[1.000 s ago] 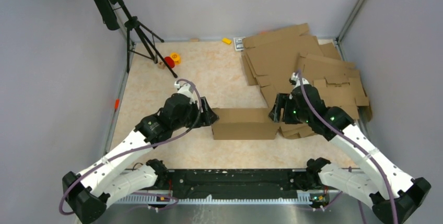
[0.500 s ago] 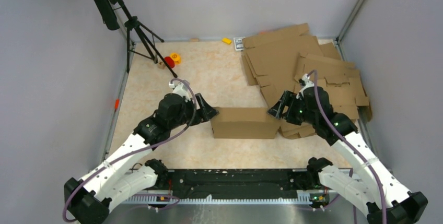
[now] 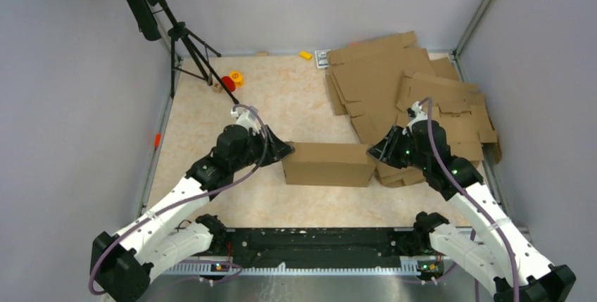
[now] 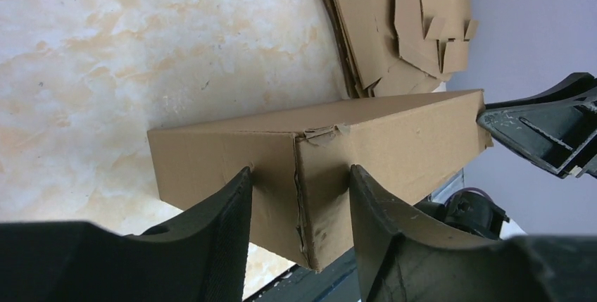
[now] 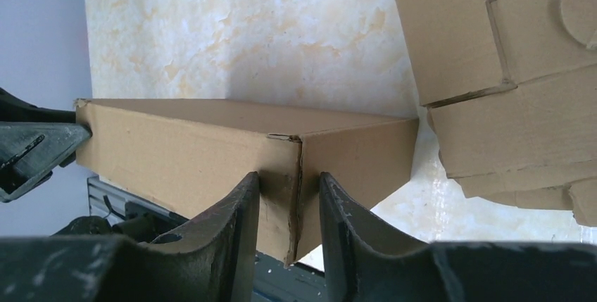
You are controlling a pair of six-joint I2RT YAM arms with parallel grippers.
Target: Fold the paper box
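Both arms reach forward and bend inward, wrists low over the surface (image 3: 281,98). The left pincer (image 3: 282,153) and the right pincer (image 3: 374,153) face each other, each with its fingers pressed astride an end corner of the paper box (image 3: 327,165).

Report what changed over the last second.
Both pincers narrowed. The left pincer and the right pincer now clamp opposite end corners of the box, which edged slightly left. The cardboard stack behind it stayed put.
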